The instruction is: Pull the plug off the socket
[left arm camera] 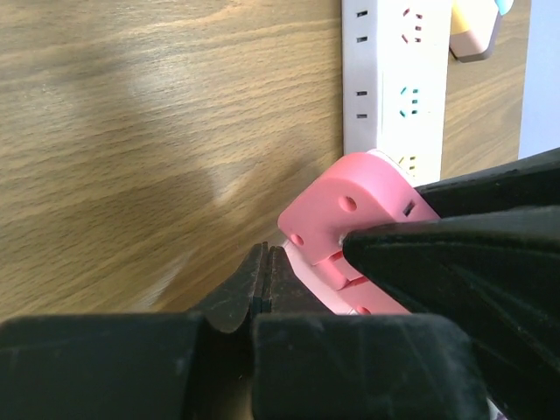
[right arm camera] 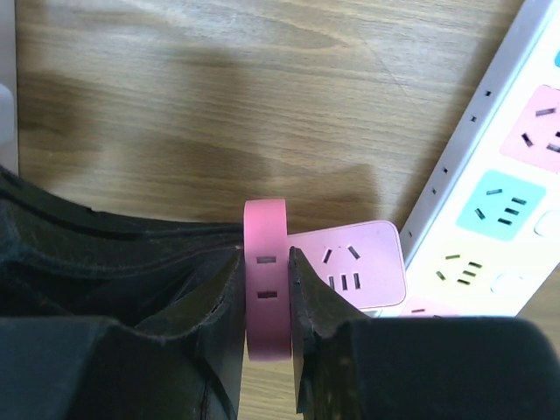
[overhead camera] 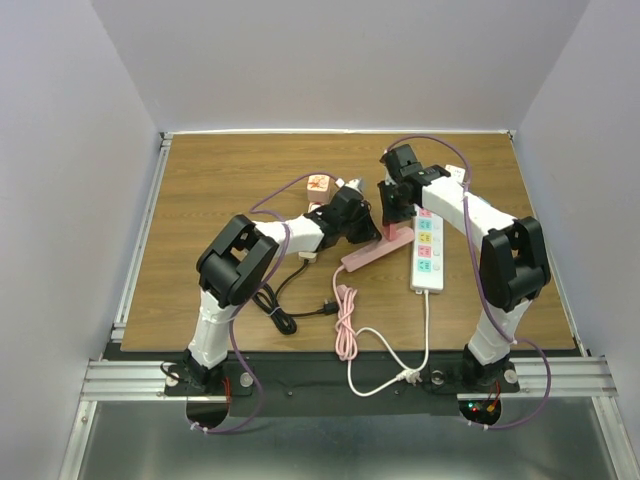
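A flat pink plug point(right arm camera: 266, 280) with two slots on its edge stands upright over the pink socket strip point(right arm camera: 350, 262). My right gripper point(right arm camera: 267, 302) is shut on this plug, one finger on each broad face. In the left wrist view the plug point(left arm camera: 350, 206) shows beside the right arm's black finger point(left arm camera: 455, 254). My left gripper point(left arm camera: 265, 276) is shut with nothing between its fingers, its tips low beside the pink strip. From above, both grippers meet over the pink strip point(overhead camera: 368, 255): the left gripper point(overhead camera: 360, 232) and the right gripper point(overhead camera: 394, 215).
A white power strip point(overhead camera: 427, 250) with coloured sockets lies just right of the pink one. Pink point(overhead camera: 345, 320), white point(overhead camera: 425, 335) and black point(overhead camera: 285, 312) cables trail toward the near edge. A small orange block point(overhead camera: 318, 184) sits behind the left arm.
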Available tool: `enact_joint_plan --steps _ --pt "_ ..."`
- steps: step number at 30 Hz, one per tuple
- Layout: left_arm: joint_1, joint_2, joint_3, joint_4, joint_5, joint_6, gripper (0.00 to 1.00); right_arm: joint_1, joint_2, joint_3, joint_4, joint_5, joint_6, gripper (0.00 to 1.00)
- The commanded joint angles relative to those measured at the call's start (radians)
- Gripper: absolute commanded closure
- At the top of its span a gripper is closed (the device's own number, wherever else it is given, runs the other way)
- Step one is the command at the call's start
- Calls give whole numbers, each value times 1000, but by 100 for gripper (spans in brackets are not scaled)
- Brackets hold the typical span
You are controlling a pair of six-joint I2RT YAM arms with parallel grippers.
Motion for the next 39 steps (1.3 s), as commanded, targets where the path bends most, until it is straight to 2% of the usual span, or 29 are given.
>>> enact_joint_plan --steps 1,10,13,16,19,21,26,31,39 --pt "-35 33 -11 -199 -62 19 100 9 -19 107 250 85 82 100" --pt "19 -169 -6 -243 -219 5 100 9 36 99 521 -16 18 100" --pt "28 -184 12 -243 -228 13 100 10 36 63 544 -5 15 100" --pt "28 -185 14 -243 -218 10 100 9 -18 -42 580 18 20 99" --pt "26 -154 -4 -243 -201 -1 100 10 -103 -180 704 54 17 99" --pt "25 -140 -10 -231 -169 -7 100 9 -102 -176 704 74 18 100" --pt "26 -96 22 -235 -189 7 100 9 -75 -142 638 33 10 100" --pt "28 -88 74 -240 -189 14 100 9 -113 -246 640 -14 21 100" --pt "22 -13 131 -243 -176 16 100 14 -186 -388 649 -1 43 100"
